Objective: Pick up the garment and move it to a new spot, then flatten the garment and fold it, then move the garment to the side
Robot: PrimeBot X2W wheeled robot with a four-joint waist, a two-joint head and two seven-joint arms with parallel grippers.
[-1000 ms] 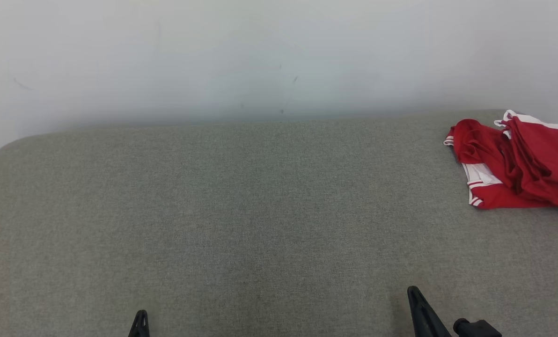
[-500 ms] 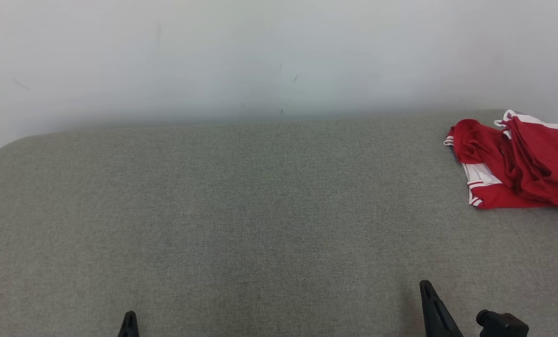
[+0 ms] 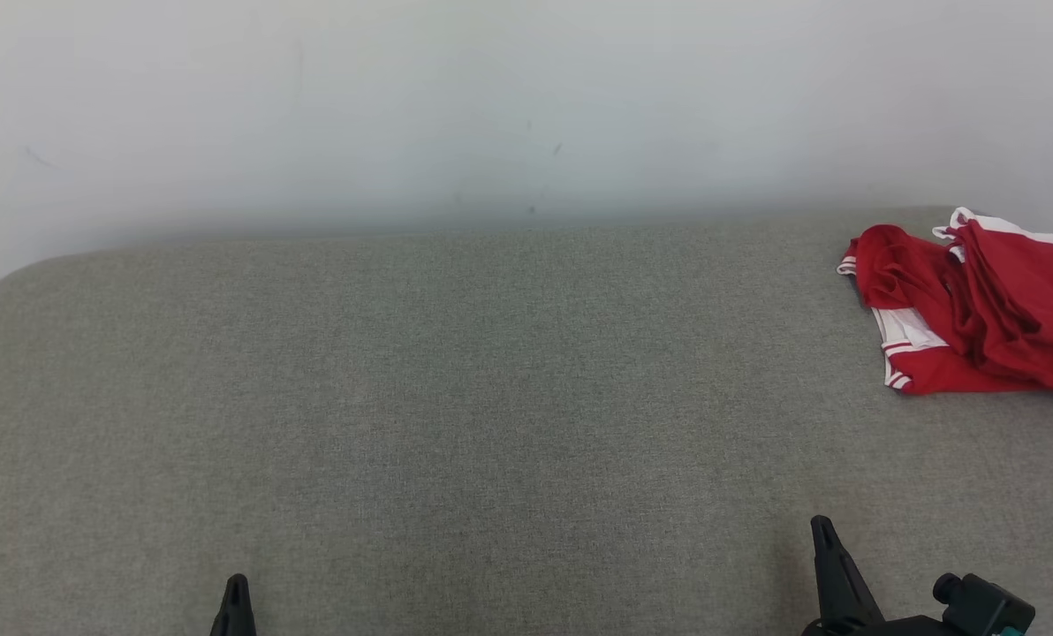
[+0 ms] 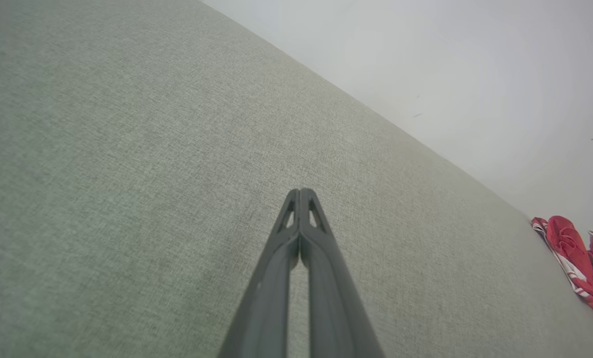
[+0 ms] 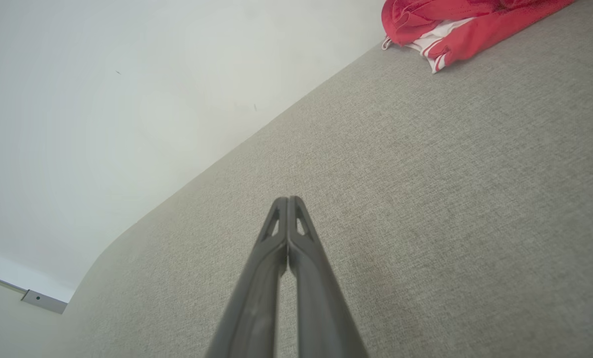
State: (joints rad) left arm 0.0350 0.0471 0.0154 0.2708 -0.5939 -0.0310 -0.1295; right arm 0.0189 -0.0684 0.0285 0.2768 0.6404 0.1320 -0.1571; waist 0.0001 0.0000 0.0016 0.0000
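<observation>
Two arms wait low at the near edge of the grey desk [image 3: 491, 397]. The left end effector [image 3: 233, 594] and right end effector [image 3: 820, 528] are both empty with fingers pressed together, probably poised before the first reach. At the far right, well apart from both, the crumpled red garment [image 3: 968, 309] lies untouched. Its long axis seems to run left-right, with the white-striped edge facing the desk's centre.

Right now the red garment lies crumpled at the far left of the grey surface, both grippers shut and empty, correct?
No: the garment lies at the far right of the grey surface, as the head view shows. The left gripper and right gripper are shut and empty.
</observation>
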